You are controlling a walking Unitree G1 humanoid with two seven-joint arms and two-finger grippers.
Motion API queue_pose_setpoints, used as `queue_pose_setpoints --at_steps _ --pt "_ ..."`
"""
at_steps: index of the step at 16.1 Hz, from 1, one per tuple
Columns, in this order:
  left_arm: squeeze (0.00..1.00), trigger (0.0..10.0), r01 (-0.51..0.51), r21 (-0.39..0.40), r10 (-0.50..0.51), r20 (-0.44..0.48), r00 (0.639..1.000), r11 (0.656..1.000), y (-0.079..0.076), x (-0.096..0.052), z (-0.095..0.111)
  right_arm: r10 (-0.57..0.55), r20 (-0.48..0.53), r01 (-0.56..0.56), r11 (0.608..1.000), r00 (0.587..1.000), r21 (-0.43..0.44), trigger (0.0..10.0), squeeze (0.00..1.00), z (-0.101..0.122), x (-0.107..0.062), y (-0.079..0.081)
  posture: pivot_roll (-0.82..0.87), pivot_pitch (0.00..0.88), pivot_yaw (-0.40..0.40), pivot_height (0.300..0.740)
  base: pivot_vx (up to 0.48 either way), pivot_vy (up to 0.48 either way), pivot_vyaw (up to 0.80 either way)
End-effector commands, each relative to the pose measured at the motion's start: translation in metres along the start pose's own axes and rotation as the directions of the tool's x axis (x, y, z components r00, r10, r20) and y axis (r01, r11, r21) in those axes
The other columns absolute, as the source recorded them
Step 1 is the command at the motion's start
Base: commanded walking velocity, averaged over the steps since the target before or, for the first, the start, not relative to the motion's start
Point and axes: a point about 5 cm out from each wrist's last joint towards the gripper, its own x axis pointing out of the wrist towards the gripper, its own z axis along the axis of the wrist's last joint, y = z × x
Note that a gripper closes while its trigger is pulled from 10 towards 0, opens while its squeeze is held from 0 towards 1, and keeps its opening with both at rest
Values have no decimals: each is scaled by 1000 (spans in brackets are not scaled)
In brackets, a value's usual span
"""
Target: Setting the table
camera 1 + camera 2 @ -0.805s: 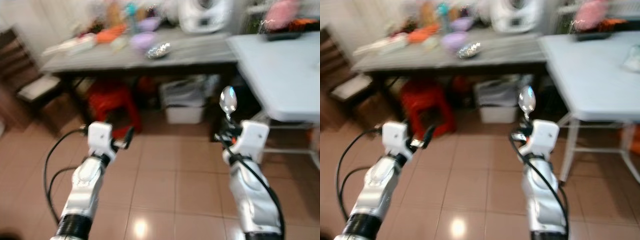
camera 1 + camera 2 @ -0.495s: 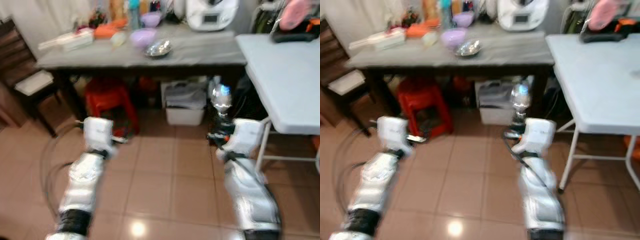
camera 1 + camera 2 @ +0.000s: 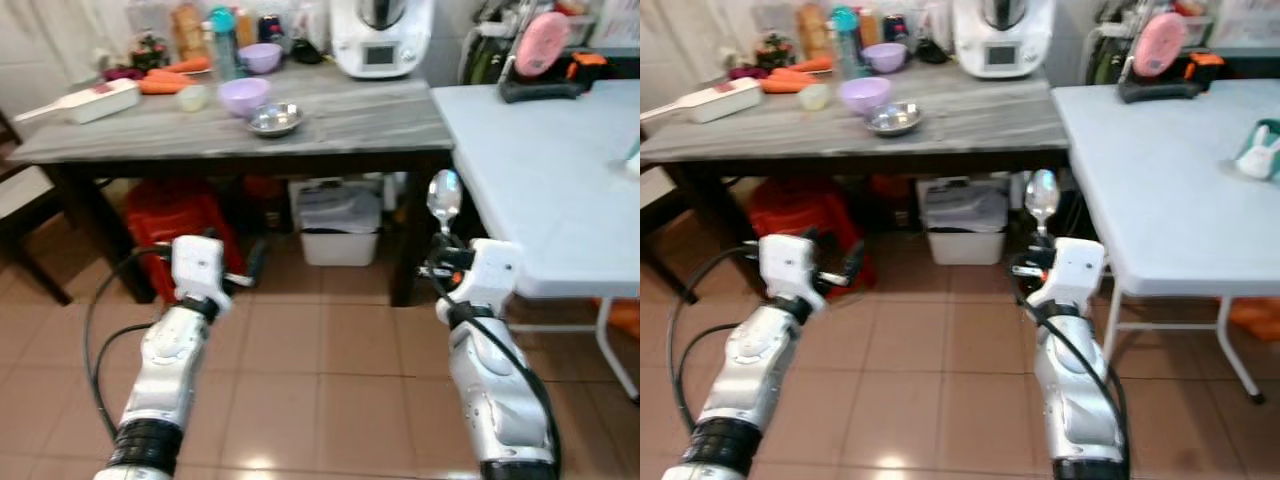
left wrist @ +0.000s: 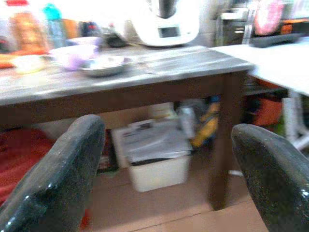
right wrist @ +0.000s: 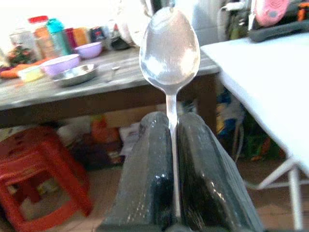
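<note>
right gripper (image 5: 171, 145): i see it raised in front of me over the tiled floor (image 3: 320, 380), fingers (image 5: 145, 169) pressed together on the handle of the spoon (image 3: 444, 196)
spoon: it stands upright out of my right gripper, bowl up; the bowl sits in front of the dark table's right leg, just beside the near edge of the white table (image 3: 540, 170)
left gripper (image 4: 166, 159): held out at about the same height on my left, fingers (image 4: 63, 179) spread wide with nothing between them; a black cable (image 3: 100, 330) loops from that arm
floor: reddish-brown tiles, glossy, under both arms
under the dark table: a red plastic stool (image 3: 175, 215) on the left; a white bin (image 3: 338, 225) with a dark liner near the middle
dark table (image 3: 360, 125): ahead of me, grey wood-grain top on dark legs; a steel bowl (image 3: 275, 119) near its front edge, a lilac bowl (image 3: 243, 95) just behind it; carrots (image 3: 170, 80) and a white tray (image 3: 85, 100) further left
back of the dark table: a second purple bowl (image 3: 261, 57), a teal-capped bottle (image 3: 222, 40), a white kitchen appliance (image 3: 378, 35) by the wall
white table: to my right, its corner touching or just beside the dark one, i cannot tell which; at its far end a pink round thing on a black base (image 3: 540, 60)
</note>
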Motion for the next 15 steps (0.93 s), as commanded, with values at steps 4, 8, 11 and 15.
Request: queue_pose_setpoints --at_steps 4,8,11,15 --pt "0 10000 -31 21 31 2 1000 999 15 -1 4 22 22 -22 1000 1000 20 10000 0 4 1 10 3 0 48 740 325 0 0" --pt "0 10000 -27 19 27 2 1000 999 14 -1 5 19 24 -19 1000 1000 25 10000 0 4 2 10 4 0 51 740 415 0 0" --pt "0 10000 -24 18 24 1 1000 1000 14 -1 5 16 24 -17 1000 1000 25 10000 0 4 2 10 4 0 52 740 442 0 0" --pt "0 10000 -41 -23 40 -32 999 999 11 2 -1 5 15 -5 999 1000 39 10000 0 2 2 7 4 0 52 740 91 0 0"
